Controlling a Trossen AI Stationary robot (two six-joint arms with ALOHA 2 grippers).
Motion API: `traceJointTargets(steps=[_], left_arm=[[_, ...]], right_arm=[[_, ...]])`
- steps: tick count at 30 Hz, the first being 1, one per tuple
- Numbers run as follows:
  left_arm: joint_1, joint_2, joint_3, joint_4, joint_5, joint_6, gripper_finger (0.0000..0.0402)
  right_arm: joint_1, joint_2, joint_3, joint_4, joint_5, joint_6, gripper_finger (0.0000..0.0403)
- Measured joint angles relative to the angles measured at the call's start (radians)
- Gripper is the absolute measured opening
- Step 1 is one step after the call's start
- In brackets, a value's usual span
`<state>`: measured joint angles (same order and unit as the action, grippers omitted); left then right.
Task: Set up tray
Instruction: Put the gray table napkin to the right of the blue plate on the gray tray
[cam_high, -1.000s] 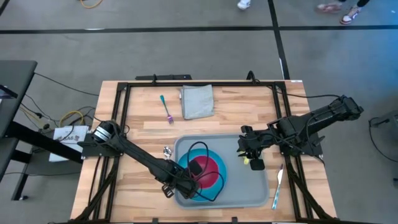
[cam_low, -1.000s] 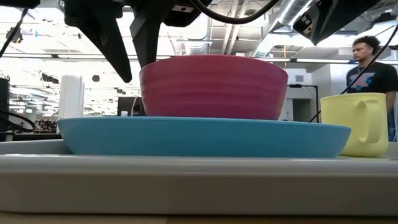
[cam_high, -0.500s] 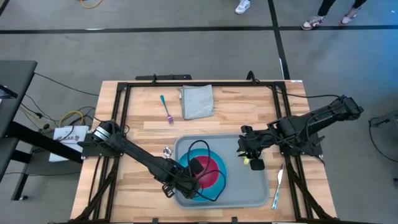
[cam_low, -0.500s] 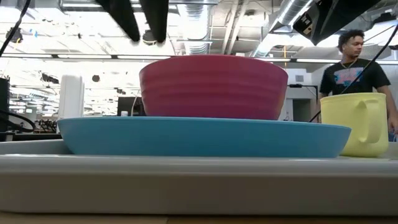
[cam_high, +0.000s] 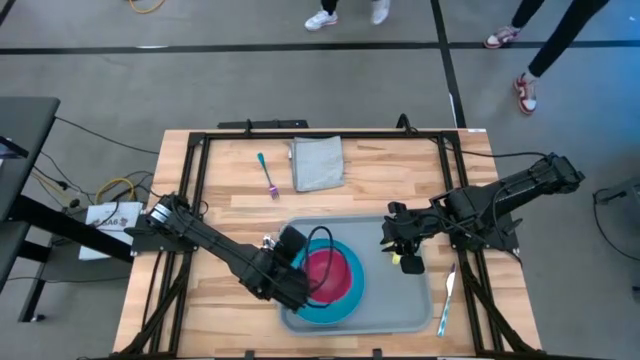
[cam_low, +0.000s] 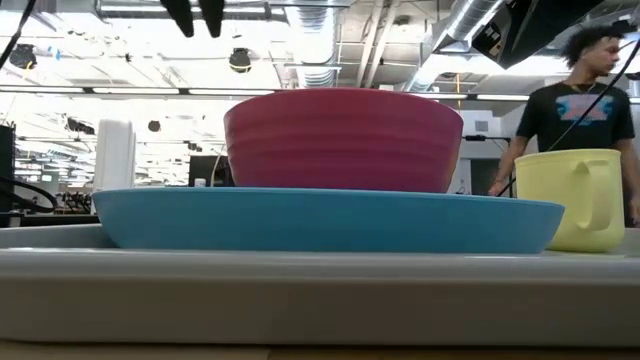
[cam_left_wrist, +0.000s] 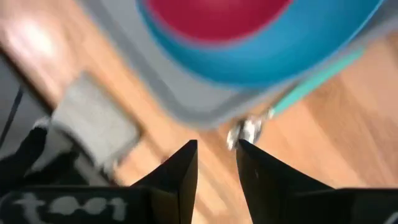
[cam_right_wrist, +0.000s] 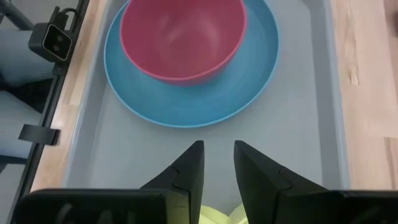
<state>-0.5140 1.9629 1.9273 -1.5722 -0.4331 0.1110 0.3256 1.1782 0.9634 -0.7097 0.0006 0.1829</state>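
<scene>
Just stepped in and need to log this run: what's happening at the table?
A two-arm robot is setting up a flat grey plastic tray. A red bowl sits on a round blue plate on it. The left gripper, empty, is above the tray's edge, jaws slightly apart. The right gripper is over a yellow mug on the tray. A fork, napkin and knife lie outside.

High view: overhead, facing steeply down, bench (cam_high: 220, 190) in the lower part of the frame. Low view: bench-top level, facing the room, very close to the tray (cam_low: 320, 290) rim. Wrist views: close, looking past their own fingers. All four share the red bowl (cam_right_wrist: 180, 37) on the blue plate (cam_right_wrist: 249, 81).
</scene>
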Motion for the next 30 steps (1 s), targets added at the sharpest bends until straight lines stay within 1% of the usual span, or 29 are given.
traceJointTargets(steps=[3,6,9,16,20,22,24,28,30], left_arm=[[0.001,-0.006,0.002,0.003,-0.019,-0.050,0.0103],[0.000,-0.036,0.001,0.001,0.004,-0.050,0.0103],[0.000,-0.074,0.001,0.003,0.002,-0.070,0.0103],[-0.007,-0.218,0.001,0.001,0.001,-0.179,0.0103],[-0.020,-0.315,-0.020,0.004,-0.059,-0.249,0.0103],[-0.028,-0.379,-0.072,0.003,-0.099,-0.284,0.0103],[-0.033,-0.451,-0.153,0.002,-0.122,-0.342,0.0103],[-0.051,-0.610,-0.360,0.013,-0.150,-0.501,0.0103],[-0.063,-0.684,-0.478,0.045,-0.159,-0.545,0.0103]], right_arm=[[0.000,0.000,0.000,0.000,0.000,0.000,0.0082],[0.001,0.000,0.000,0.000,0.000,0.000,0.0082],[0.002,0.000,0.000,-0.001,0.000,0.000,0.0082],[0.002,0.000,0.000,-0.005,0.000,-0.005,0.0082],[0.002,0.001,0.000,-0.004,0.000,-0.007,0.0082],[0.002,0.007,0.000,-0.004,0.000,-0.007,0.0082],[0.002,0.007,-0.001,-0.004,0.001,-0.008,0.0082],[0.001,0.022,-0.002,-0.004,0.006,-0.019,0.0082],[0.001,0.033,0.000,0.015,0.006,-0.047,0.0082]])
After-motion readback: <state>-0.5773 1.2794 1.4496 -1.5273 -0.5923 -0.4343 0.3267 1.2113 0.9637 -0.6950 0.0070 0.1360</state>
